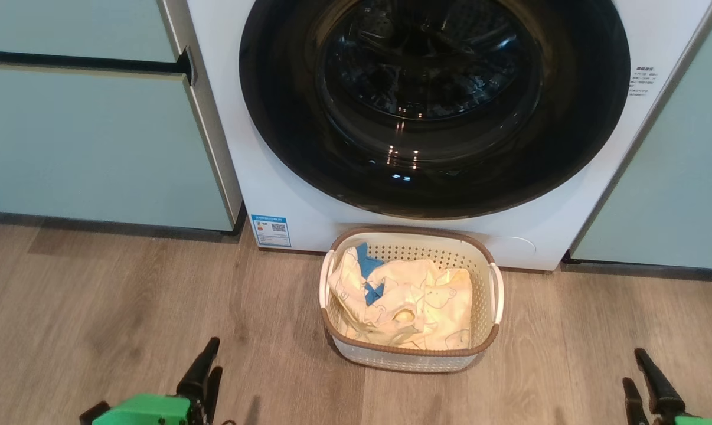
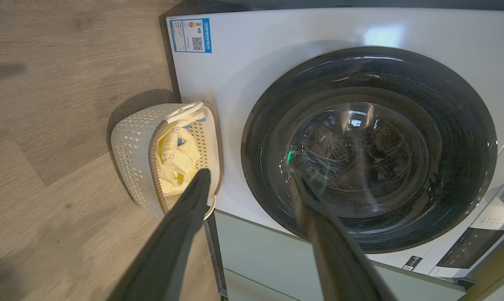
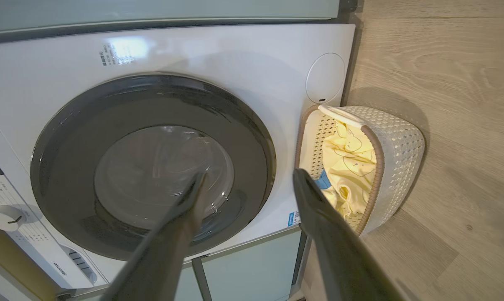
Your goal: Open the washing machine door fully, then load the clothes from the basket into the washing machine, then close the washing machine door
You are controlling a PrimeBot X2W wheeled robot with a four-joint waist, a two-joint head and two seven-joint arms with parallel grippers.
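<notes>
White washing machine [image 1: 267, 183], black washing machine door [image 1: 285, 118], cream basket [image 1: 409, 357], grey-brown wood-grain floor [image 1: 126, 307]
The door was glossy black around dark clear glass; the sticker [image 1: 271, 230] was blue and white. The basket had a perforated lattice pattern, a brown rim and white handles. The clothes [image 1: 433, 301] were pale yellow with faint bear outlines and bright blue trim. The cabinets [image 1: 96, 141] were pale green

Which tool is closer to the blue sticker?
Left. The left tool is out in front of the sticker; the right tool is far to its right, beyond the basket.
</notes>
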